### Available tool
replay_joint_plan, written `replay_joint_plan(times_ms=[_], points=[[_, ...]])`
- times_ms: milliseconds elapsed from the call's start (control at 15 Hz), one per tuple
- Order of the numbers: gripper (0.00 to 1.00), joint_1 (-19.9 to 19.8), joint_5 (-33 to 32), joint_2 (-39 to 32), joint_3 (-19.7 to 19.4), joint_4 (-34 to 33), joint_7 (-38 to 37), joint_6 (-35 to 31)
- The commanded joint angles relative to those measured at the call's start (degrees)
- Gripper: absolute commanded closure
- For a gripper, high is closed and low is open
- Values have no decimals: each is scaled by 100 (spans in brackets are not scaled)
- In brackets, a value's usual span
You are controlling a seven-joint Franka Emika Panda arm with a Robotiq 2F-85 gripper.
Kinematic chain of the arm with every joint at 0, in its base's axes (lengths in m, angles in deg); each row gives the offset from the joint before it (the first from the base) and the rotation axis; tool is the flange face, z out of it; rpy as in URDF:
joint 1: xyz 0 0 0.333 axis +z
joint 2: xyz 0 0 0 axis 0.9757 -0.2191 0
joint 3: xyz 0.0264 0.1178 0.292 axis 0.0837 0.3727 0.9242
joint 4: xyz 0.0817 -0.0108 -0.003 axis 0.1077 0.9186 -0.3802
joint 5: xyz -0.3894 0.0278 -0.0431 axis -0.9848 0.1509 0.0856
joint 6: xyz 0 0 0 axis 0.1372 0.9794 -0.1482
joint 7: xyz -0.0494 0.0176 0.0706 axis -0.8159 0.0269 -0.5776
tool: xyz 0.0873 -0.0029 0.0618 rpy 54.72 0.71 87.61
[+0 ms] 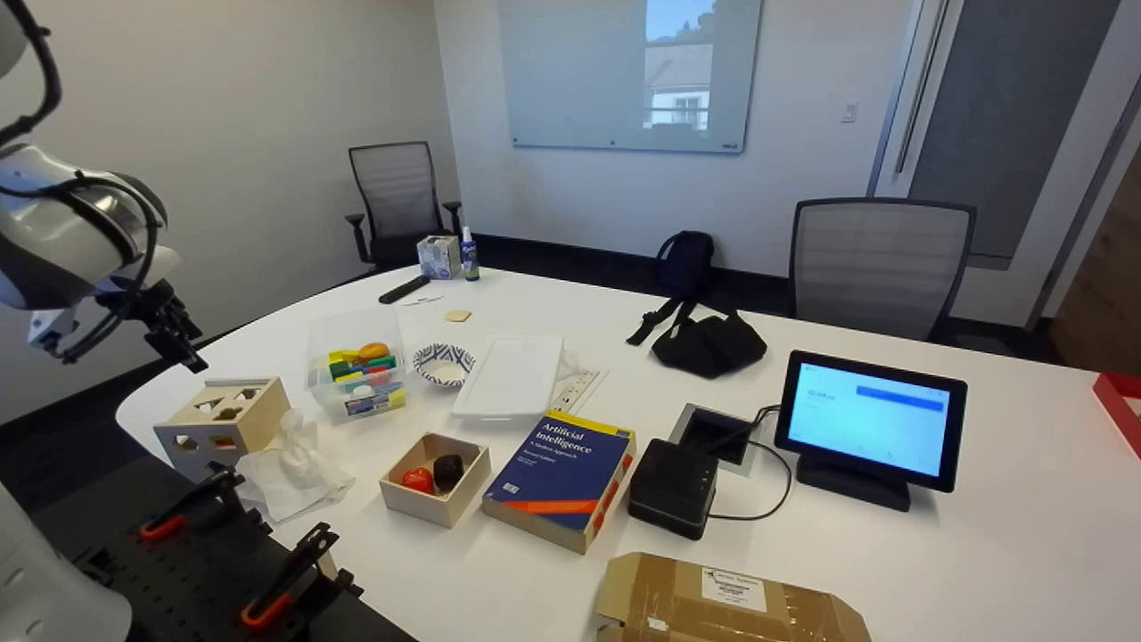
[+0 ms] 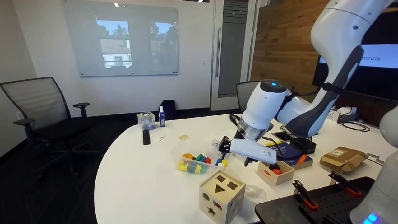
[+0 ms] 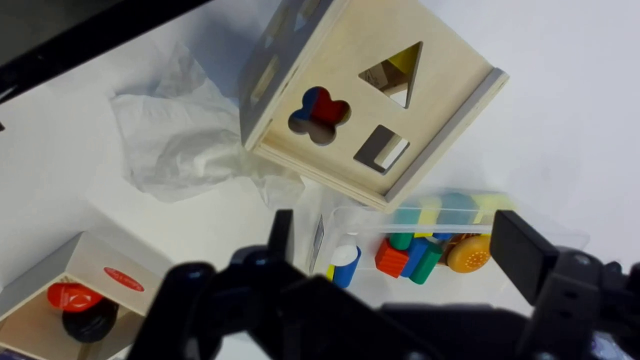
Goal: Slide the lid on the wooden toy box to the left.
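The wooden toy box (image 2: 203, 207) is a small pale cube with dark shape cut-outs, standing near the table edge in both exterior views (image 1: 203, 456). Its lid (image 3: 440, 75) is the top panel with triangle, square and four-lobed holes; it also shows in both exterior views (image 1: 230, 399) (image 2: 228, 193). It lies recessed, with a raised strip along its right edge in the wrist view. My gripper (image 3: 400, 242) is open and empty, in the air above the table, apart from the box. In the wrist view its fingertips stand below the box, on either side of the plastic bin. It also shows in both exterior views (image 1: 187, 349) (image 2: 234, 160).
A clear plastic bin (image 1: 310, 361) with colored blocks stands beside the box. Crumpled white tissue (image 3: 200, 145) lies against the box. A low wooden tray (image 1: 406, 508) holds a red and a black piece. A blue book (image 1: 562, 468) and black clamps (image 1: 294, 571) are nearby.
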Motion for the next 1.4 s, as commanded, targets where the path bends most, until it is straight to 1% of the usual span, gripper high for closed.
replay_joint_plan(times_ms=[0, 133, 267, 467, 600, 800, 1333], points=[[0, 298, -1320, -1330, -448, -813, -913, 363], [0, 576, -1963, -2011, -775, -1212, -1323, 546], [0, 817, -2447, -2694, -1036, -1632, -1626, 692], [0, 1108, -2766, -3432, -1272, -2150, -1801, 795], [0, 1240, -2824, -3712, -1330, -2411, -1790, 863], [0, 1328, -2859, -3840, -1305, -2617, -1798, 908], [0, 1497, -2932, -3789, -1192, -2686, -1799, 855]])
